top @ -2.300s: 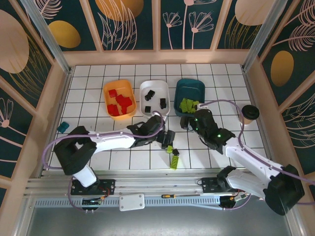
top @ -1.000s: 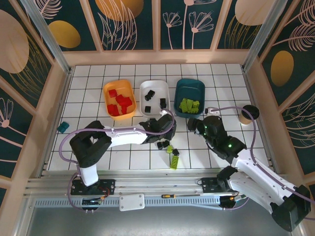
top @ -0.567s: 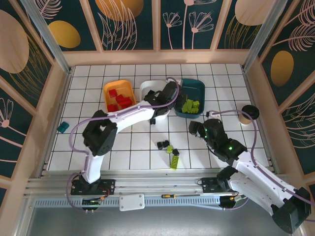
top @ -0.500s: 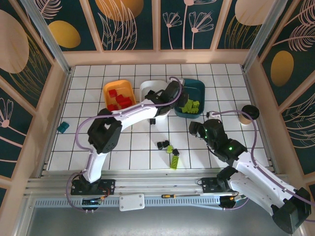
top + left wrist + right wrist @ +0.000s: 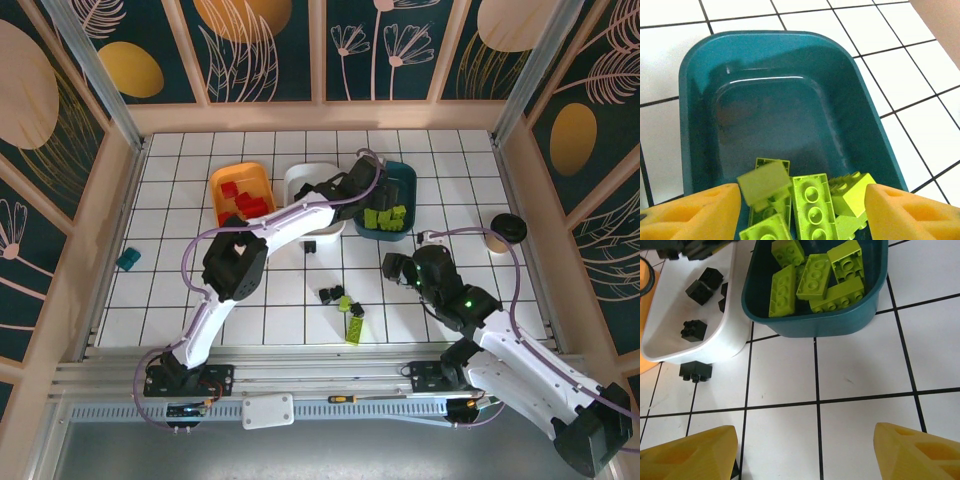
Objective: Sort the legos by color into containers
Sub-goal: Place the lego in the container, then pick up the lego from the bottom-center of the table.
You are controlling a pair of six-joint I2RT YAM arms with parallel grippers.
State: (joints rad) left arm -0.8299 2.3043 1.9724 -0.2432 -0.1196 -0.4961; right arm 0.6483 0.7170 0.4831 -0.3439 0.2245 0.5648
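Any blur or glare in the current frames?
Left wrist: one lime brick is motion-smeared, its neighbours sharp; a thin glare streak lies on the teal tray floor. Right wrist: white tray and its black bricks crisp. Top external: evenly lit, sharp.

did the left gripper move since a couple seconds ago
Yes. The left gripper went from beside the loose bricks to over the teal tray.
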